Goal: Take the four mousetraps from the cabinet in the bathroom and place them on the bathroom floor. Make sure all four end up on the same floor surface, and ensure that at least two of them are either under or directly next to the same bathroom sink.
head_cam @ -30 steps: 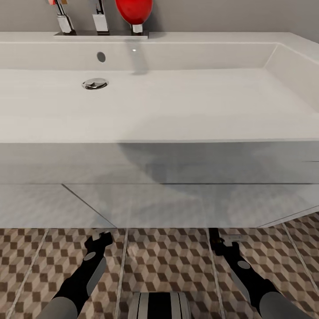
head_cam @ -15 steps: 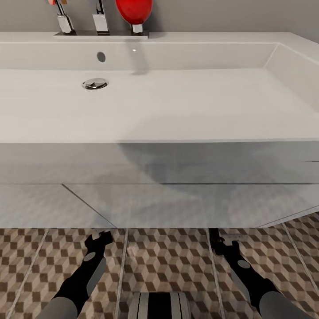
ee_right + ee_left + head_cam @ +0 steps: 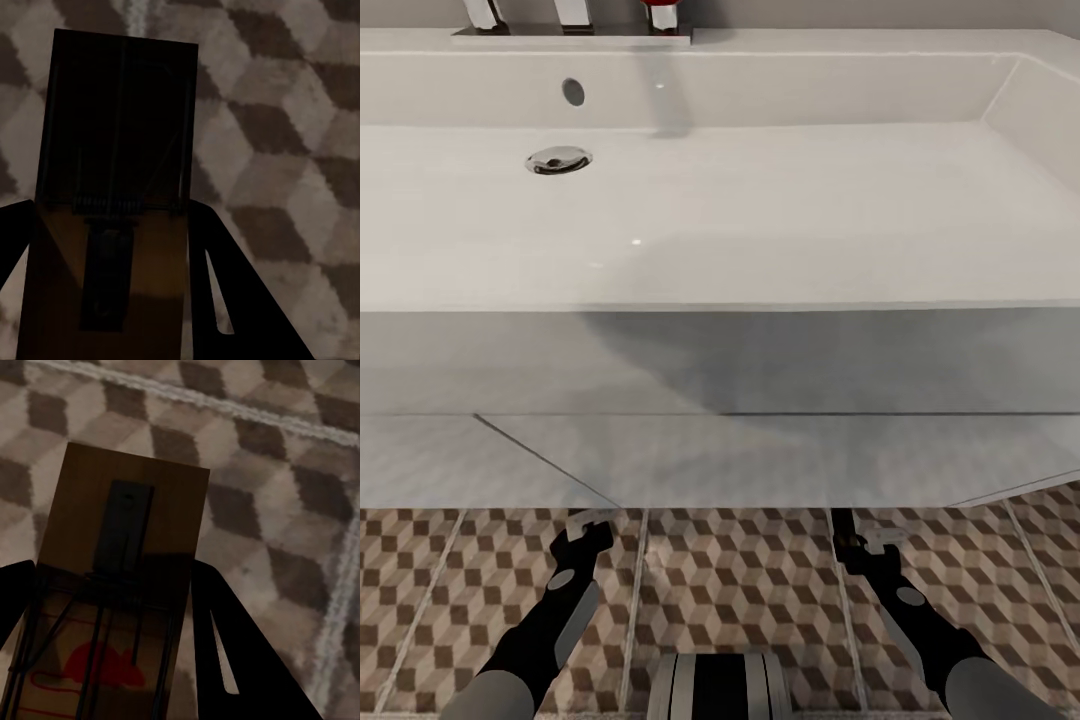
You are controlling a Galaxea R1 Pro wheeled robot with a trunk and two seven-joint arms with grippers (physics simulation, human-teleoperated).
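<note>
My left gripper point(image 3: 582, 541) hangs low over the cube-patterned bathroom floor point(image 3: 740, 580), just in front of the white drawer unit. It is shut on a mousetrap point(image 3: 124, 547), a tan board with dark wire and a red mark, held between the dark fingers point(image 3: 232, 652). My right gripper point(image 3: 857, 546) is at the same height further right, shut on a second mousetrap point(image 3: 120, 120) that lies in shadow above the tiles. The sink point(image 3: 760, 200) spreads wide and white above both grippers, with its chrome drain point(image 3: 558, 160) at the left. The cabinet is in view.
The white drawer unit point(image 3: 720, 450) under the basin stands as a wall directly ahead of both grippers. Chrome tap bases point(image 3: 570, 12) sit on the ledge behind the basin. My own base point(image 3: 720, 688) shows at the bottom centre, with pale grout lines point(image 3: 636, 600) running across the floor.
The whole head view has shifted, so the sink sits higher in the picture: the camera moved. Both grippers keep their places and their hold on the mousetraps.
</note>
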